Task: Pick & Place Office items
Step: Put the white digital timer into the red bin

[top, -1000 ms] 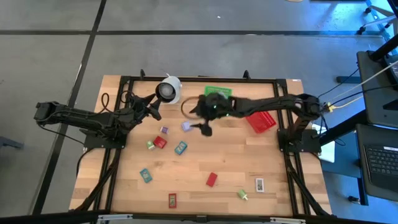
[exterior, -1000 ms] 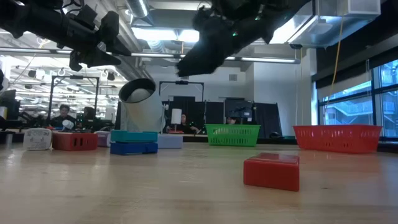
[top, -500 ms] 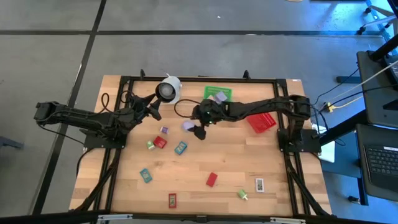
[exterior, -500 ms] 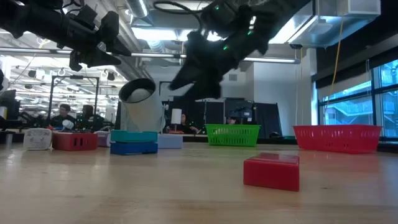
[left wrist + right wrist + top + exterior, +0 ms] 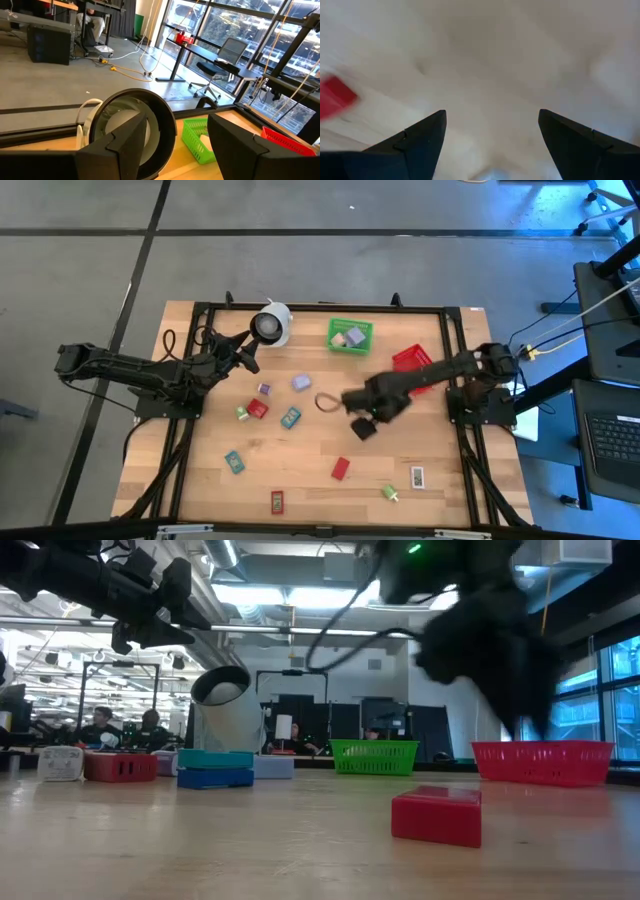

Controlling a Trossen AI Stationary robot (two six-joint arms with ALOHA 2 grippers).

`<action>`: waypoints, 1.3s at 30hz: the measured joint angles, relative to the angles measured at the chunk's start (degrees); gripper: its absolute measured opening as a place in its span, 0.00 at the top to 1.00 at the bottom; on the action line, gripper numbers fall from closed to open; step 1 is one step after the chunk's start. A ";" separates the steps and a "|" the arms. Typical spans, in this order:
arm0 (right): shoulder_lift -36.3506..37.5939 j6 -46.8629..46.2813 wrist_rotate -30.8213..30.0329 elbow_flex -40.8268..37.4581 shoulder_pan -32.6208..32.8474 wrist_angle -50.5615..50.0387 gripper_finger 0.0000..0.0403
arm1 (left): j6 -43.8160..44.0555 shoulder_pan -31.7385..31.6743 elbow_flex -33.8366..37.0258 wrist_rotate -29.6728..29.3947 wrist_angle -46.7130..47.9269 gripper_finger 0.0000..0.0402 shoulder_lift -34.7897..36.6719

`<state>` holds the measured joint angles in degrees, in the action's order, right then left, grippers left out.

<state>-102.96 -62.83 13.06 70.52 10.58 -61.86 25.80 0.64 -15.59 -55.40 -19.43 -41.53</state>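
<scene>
The right hand has swung away from the green basket and now hangs over the middle of the desk, its fingers spread wide with nothing between them. A lavender piece that lay by that hand half a second ago still lies in the same place on the desk; the green basket holds a lavender block and a pale piece beside it. The left hand has not moved: it stays raised at the desk's left rear, part open beside the white roll, whose dark hole faces up and out.

The red basket sits just right of the green one, partly under the right arm; what is in it cannot be told.

Loose items lie well apart on the desk: a lavender piece, a small purple one, a red block with a green bit touching it, teal packets and, a red block, a red packet near the front edge, a green piece and a white packet. The widest bare wood is between the right hand and the front items.
</scene>
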 joint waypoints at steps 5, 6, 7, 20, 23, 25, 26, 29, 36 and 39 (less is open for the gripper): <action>0.00 -13.99 2.02 0.00 9.11 -2.04 0.21 | 0.00 0.01 0.00 -0.02 -0.02 0.48 -0.01; 0.00 -16.03 2.44 0.00 10.65 -1.83 0.21 | 0.00 0.00 0.00 -0.02 -0.04 0.48 0.01; 0.00 -17.96 3.06 -0.01 11.98 -1.88 0.21 | 0.00 0.00 0.00 -0.06 -0.03 0.48 0.01; -0.02 -39.01 4.57 -1.05 26.72 2.86 0.21 | 0.00 0.00 0.00 -0.37 -0.04 0.48 0.01; -0.07 -45.19 3.91 -2.36 29.42 6.42 0.21 | 0.00 0.00 0.00 0.46 -0.04 0.48 0.01; -0.07 -48.11 3.03 -4.38 30.84 10.26 0.21 | 0.00 0.00 0.00 2.17 -0.04 0.48 -0.01; -0.07 -49.76 3.06 -5.69 31.50 11.87 0.21 | 0.00 0.00 0.00 3.11 -0.04 0.48 -0.01; -0.07 -56.30 3.61 -9.20 33.30 14.96 0.21 | 0.00 0.00 0.00 6.00 -0.04 0.48 -0.01; -0.08 -65.47 -2.84 -10.34 35.46 15.58 0.21 | 0.01 0.00 0.00 13.99 -0.04 0.48 0.00; -0.20 -65.77 -6.66 -10.34 35.94 15.52 0.21 | 0.00 0.00 0.00 16.13 -0.04 0.48 -0.01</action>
<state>-103.16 -128.60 6.41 60.18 46.52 -46.34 25.80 0.64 -15.59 -39.27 -19.46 -41.54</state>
